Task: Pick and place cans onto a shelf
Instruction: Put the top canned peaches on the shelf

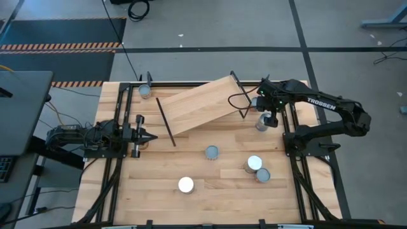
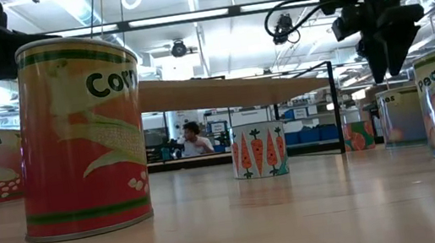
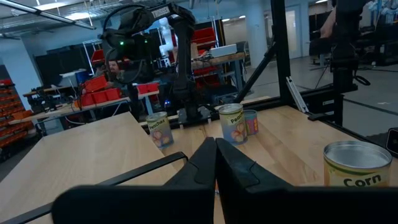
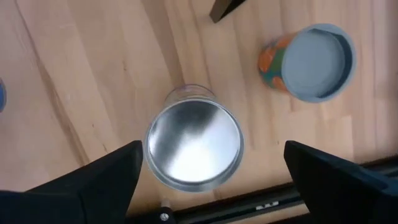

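Two dark arms work over our wooden counter (image 1: 216, 197), one at each side. Largest on it is the shelf (image 1: 200, 105), a light wood board on thin black rod legs, lying at a slant across the far half of the counter; no can stands on it.

We see the right claw (image 1: 269, 118) near the shelf's right end, hanging above a silver-topped can (image 4: 194, 144) that stands upright on the counter. Its fingers (image 4: 93, 180) are spread wide, one to each side of the can and clear of it, so it grips nothing. Just beside that can stands another with an orange side and a grey top (image 4: 311, 61).

Our left claw (image 1: 147, 135) waits at the counter's left edge, pointing inward, its fingers pressed together and empty.

Other cans stand loose on the counter: one at the far left corner (image 1: 145, 90), one in the middle (image 1: 212, 152), two touching at the right (image 1: 254, 164), and a white-topped one nearest the front (image 1: 186, 184).
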Available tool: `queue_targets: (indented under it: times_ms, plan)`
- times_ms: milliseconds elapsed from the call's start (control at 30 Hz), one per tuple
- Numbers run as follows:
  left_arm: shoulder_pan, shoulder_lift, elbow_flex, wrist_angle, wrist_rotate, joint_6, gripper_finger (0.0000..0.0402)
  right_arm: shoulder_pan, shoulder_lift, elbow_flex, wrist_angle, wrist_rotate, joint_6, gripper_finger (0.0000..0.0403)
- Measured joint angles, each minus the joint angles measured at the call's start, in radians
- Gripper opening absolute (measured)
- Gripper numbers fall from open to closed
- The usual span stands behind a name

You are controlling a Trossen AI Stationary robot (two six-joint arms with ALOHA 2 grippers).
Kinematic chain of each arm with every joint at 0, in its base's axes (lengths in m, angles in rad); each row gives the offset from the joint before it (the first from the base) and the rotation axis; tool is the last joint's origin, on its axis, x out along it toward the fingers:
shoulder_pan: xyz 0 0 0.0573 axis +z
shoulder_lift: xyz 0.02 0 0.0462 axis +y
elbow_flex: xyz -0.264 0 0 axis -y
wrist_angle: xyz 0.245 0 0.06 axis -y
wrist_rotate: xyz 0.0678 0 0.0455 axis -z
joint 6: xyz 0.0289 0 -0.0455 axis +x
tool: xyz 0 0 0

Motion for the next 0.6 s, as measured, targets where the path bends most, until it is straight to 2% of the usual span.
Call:
queue_targets:
  times_ms: [300, 433, 600]
  plan:
    - [0.0, 0.0, 0.0, 0.0, 0.0, 0.0, 0.0011, 0.014, 0.072, 0.0, 0.042, 0.027, 0.04, 0.04]
    - [0.0, 0.0, 0.0, 0.0, 0.0, 0.0, 0.0011, 0.024, 0.099, 0.0, 0.048, 0.029, 0.151, 0.04]
    - [0.0, 0.0, 0.0, 0.0, 0.0, 0.0, 0.0011, 0.036, 0.103, 0.0, 0.051, 0.035, 0.399, 0.04]
